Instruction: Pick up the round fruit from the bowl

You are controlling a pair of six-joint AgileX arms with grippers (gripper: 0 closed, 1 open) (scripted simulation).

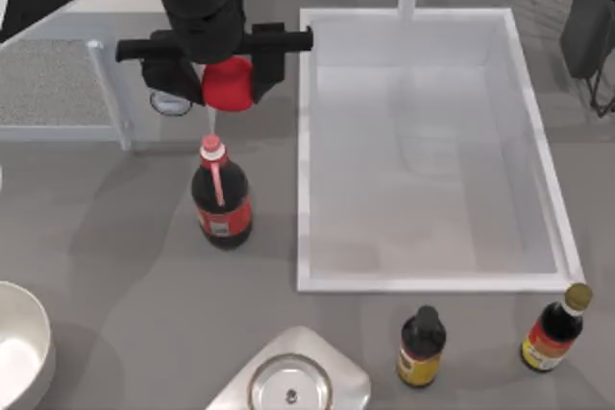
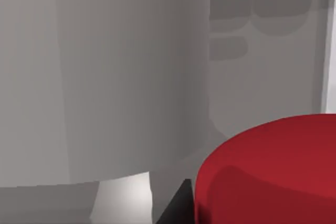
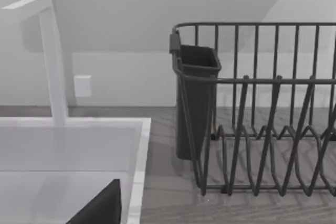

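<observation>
Above cola bottle [image 1: 221, 201]: left claw [image 1: 228, 84] clamps round fruit [image 1: 229, 84]; bowl [image 1: 21, 345] far.

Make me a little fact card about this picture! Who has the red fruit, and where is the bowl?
Fruit: small glossy bright-red round fruit, held up above the table
Holder: left gripper, shut on it, near the sink's left rim
Bowl: white round thick-rimmed bowl, at the table's lower left edge, away from the fruit
Below the fruit: dark cola bottle with red cap, standing upright
Sink: white rectangular sink

Red fruit [image 1: 229, 83] in left gripper [image 1: 213, 79]; bowl [image 1: 29, 328] bottom-left.
</observation>
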